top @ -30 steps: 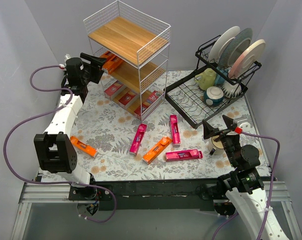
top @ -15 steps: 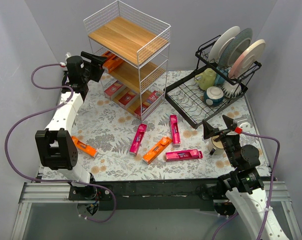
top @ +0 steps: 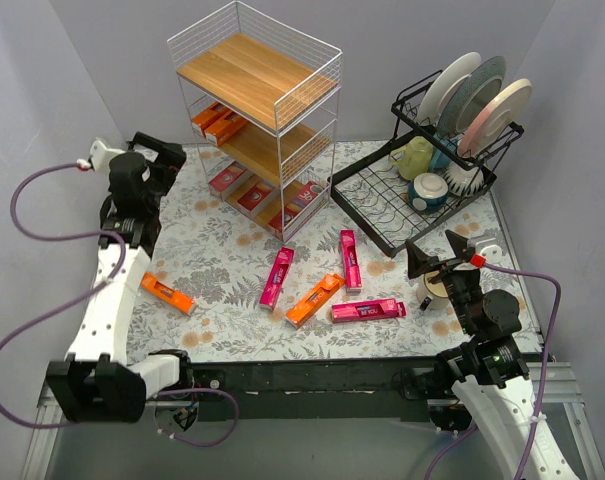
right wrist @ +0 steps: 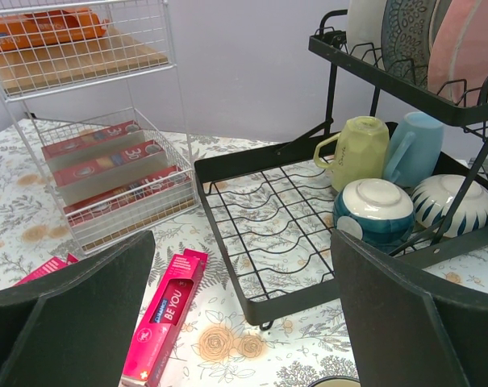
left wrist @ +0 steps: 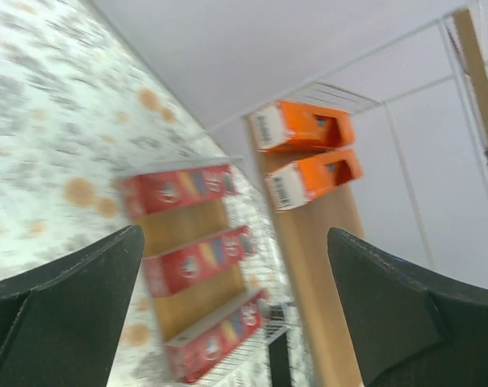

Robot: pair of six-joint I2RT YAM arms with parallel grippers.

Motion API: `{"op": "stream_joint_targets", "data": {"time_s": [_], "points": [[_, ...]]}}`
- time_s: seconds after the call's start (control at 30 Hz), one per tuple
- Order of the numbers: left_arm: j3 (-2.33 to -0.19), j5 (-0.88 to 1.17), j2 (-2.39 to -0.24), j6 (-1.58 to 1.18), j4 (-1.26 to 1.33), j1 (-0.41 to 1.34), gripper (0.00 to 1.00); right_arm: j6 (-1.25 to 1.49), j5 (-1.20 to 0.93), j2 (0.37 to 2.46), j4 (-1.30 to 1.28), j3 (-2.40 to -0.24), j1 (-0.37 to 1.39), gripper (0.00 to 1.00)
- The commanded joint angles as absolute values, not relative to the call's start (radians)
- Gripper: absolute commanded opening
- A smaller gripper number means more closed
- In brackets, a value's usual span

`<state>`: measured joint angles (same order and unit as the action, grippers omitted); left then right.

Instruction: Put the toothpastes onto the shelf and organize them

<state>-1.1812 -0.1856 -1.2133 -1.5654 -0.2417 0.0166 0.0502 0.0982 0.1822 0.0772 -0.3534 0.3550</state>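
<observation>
Left hand (left wrist: 234,240), wide and empty, faces the tall white wire shelf with wooden boards (top: 257,75); two orange cardboard toothpaste boxes (left wrist: 304,126) lie on its middle board. Right hand (right wrist: 242,246) wide, empty.

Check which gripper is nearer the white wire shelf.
Left. The left gripper sits just off the left side of the shelf, open and empty. The right gripper is across the table at the near right, in front of the black dish rack.
</observation>
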Motion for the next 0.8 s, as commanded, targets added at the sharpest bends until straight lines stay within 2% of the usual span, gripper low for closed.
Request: {"op": "stream_joint_targets", "data": {"time_s": [0.0,0.13,0.33,0.77], "points": [[-1.045,-0.420,-1.071,-1.456,-0.408,0.012,0.98,0.061,0.094,0.169,0.124,-0.390,0.359,0.99],[-0.922,-0.517,-0.977,-1.544,-0.613,0.012,0.98,0.066,0.089,0.170,0.127,-0.387,0.360,0.99],[-0.769,-0.597,-0.957,-1.752,-0.846,0.012,0.98,0.074,0.086,0.169,0.129,-0.384,0.359,0.99],[-0.601,-0.552,-1.035,-1.832,-0.799,0.012,0.96,0.084,0.083,0.169,0.141,-0.374,0.360,0.99]]}}
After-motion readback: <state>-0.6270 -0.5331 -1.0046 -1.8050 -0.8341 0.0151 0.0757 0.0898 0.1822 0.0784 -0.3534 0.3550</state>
